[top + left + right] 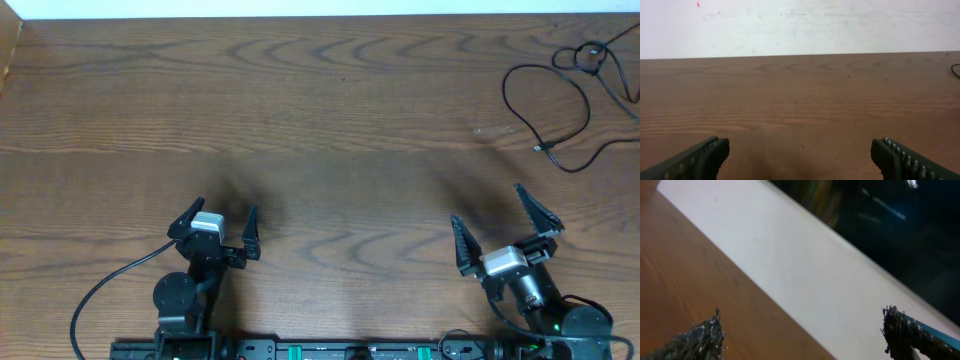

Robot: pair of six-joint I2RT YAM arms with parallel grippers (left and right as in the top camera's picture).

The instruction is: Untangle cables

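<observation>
The cables are thin black cords lying in loose loops at the table's far right corner, with a small plug end pointing left. A sliver of black cable shows at the right edge of the left wrist view. My left gripper hovers near the front left, open and holding nothing, far from the cables; its view shows only bare wood between the fingers. My right gripper is open too, in front of the cables and to their left, and tilted; its fingers frame wood and a white surface.
The wooden table ends at a white strip along the back. A thicker black wire runs from the left gripper to the front edge. The right arm base sits at the front right.
</observation>
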